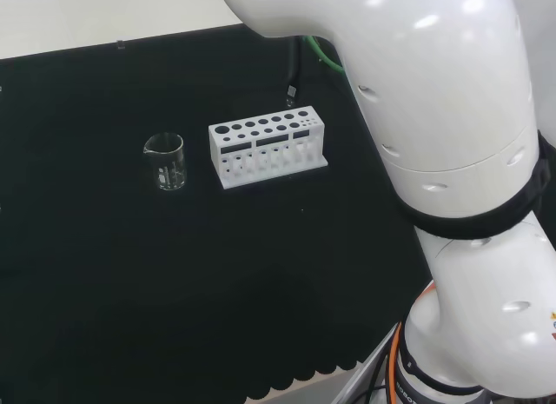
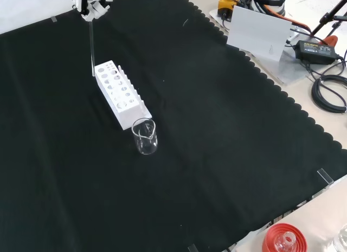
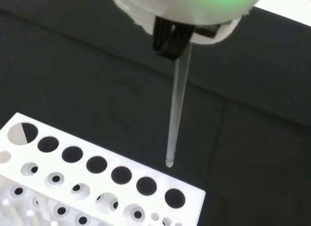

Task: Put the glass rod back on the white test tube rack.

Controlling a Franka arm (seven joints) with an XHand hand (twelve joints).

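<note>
Black cloth covers most of the bench, scalloped along its edge, with pale tabletop beyond it. In the front view a cable bundle (image 2: 331, 92) and a power brick (image 2: 314, 47) sit off the cloth at the right, and a red ribbed stand (image 2: 283, 240) with something clear in it peeks in at the bottom.

On the cloth it's just the white test tube rack (image 1: 268, 149) and a clear beaker (image 1: 165, 162) standing near one end of it, apart from it. The beaker looks empty as far as I can tell.

The hand (image 2: 89, 4) is at the top of the front view, fingers pinched on the upper end of the glass rod (image 2: 91, 46). The rod hangs pretty much straight down from the hand, long axis upright.

Here's the bit that matters: in the wrist view the rod's lower tip sits just off the rack's top plate, beside the edge next to the row of big holes, not over a hole. The front view agrees, with the tip near the rack's far end, by the corner. Whether the tip is above the plate level or a touch below it, I can't tell.

So my guess is the next move wants a small sideways nudge toward the nearest big hole, then straight down. Keep the rod vertical or it'll clip the rim.
</note>
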